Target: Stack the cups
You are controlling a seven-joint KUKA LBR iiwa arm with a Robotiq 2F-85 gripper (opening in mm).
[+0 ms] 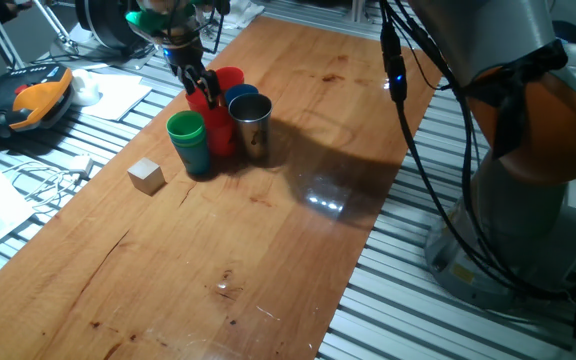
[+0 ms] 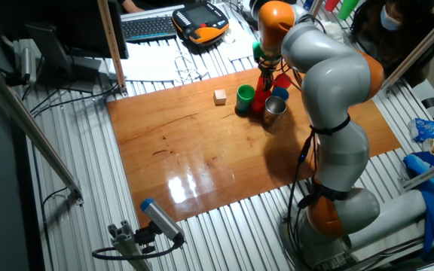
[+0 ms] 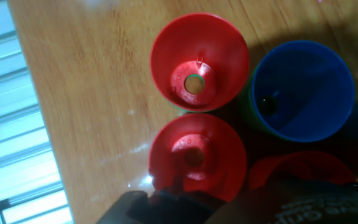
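Observation:
The cups stand in a tight cluster at the far side of the table. A green cup (image 1: 186, 138) tops a short stack at the front left. Red cups (image 1: 222, 100) stand in the middle, a blue cup (image 1: 244, 97) behind, and the steel cup (image 1: 253, 126) at the right. My gripper (image 1: 200, 88) is just above the red cups with its fingers apart over one rim. The hand view looks down into two red cups (image 3: 199, 62) (image 3: 197, 155) and the blue cup (image 3: 303, 90). A dark finger (image 3: 166, 202) overlaps the nearer red cup's edge. I cannot tell whether it touches.
A small wooden cube (image 1: 146, 176) lies left of the green cup, also seen in the other fixed view (image 2: 220, 96). The wooden table (image 1: 268, 260) has a ribbed metal surround. A teach pendant (image 1: 28, 100), papers and cables lie off its left edge.

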